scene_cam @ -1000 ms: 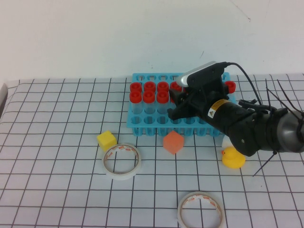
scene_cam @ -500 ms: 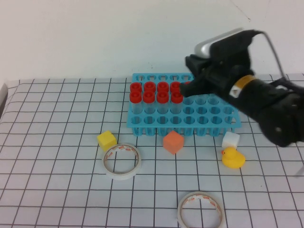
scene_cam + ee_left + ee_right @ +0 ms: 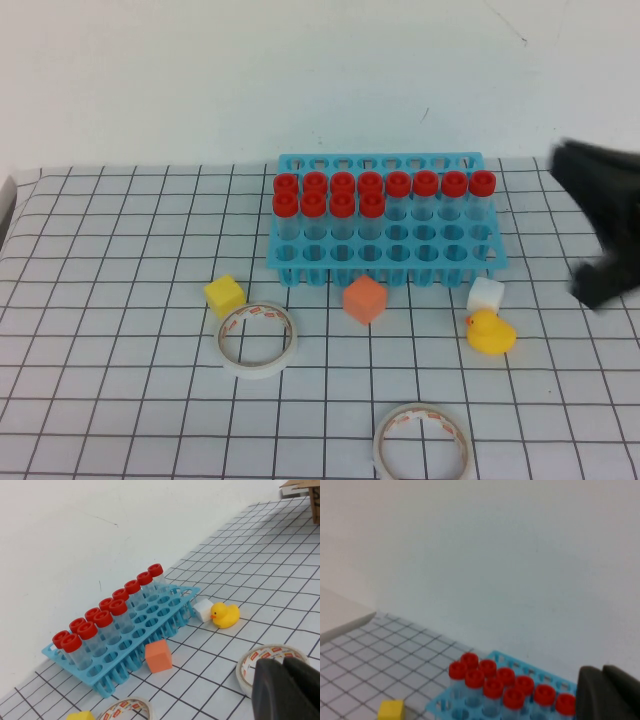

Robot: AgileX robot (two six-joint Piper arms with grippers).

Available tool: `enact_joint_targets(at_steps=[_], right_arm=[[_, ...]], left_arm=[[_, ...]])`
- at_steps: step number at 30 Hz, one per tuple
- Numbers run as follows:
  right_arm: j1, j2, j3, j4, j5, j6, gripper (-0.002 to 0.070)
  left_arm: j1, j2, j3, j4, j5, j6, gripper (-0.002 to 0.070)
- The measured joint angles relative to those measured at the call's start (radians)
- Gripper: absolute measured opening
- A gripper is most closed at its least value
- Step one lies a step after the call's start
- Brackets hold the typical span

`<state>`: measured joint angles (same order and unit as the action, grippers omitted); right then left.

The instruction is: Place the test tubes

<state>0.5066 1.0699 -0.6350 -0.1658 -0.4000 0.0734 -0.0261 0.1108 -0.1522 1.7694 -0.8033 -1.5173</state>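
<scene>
High view: the rack (image 3: 385, 265) stands at the back of the mat (image 3: 100, 400), close to the wall (image 3: 300, 70). I count twelve tubes (image 3: 372, 205) upright in it. Eight run along one rear row, and four more fill the left end of the row in front. The front rows are open holes. The orange cube (image 3: 364, 299) sits just before the rack's front edge. The white cube (image 3: 485, 293) is at the rack's right front corner, with the duck (image 3: 490, 333) just beside it. The yellow cube (image 3: 224, 295) lies just beside a tape roll (image 3: 257, 338). A second roll (image 3: 422, 440) is cut by the lower edge of my view. Left of the rack, the mat runs open to its edge. The right arm (image 3: 605, 240) is a dark blur at the right border, apart from the rack's right end.

Left wrist view: the left gripper (image 3: 284, 675) hangs low over the near mat, its fingers pressed together on nothing. The second roll lies just past them, and open grid separates them from the orange cube.

Right wrist view: the right gripper (image 3: 603, 682) is raised, closed and holding nothing. The tubes stand below and ahead of it, well apart.
</scene>
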Motion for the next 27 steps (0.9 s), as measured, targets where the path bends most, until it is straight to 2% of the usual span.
enact_joint_targets(at_steps=[8,16,22,27], right_arm=[[0.000,-0.446,0.166,-0.009,0.472,-0.001,-0.0001],[0.000,-0.736,0.281,-0.038,0.624,-0.001,-0.0001],[0.000,-0.901,0.303,-0.040,0.826,0.018,-0.0001],[-0.002,-1.001,0.371,-0.037,0.811,0.042,-0.0001]], left_arm=[[0.000,0.000,0.000,0.000,0.000,0.000,-0.0001],[0.000,0.000,0.000,0.000,0.000,0.000,-0.0001],[0.000,0.000,0.000,0.000,0.000,0.000,-0.0001],[0.000,0.000,0.000,0.000,0.000,0.000,-0.0001]])
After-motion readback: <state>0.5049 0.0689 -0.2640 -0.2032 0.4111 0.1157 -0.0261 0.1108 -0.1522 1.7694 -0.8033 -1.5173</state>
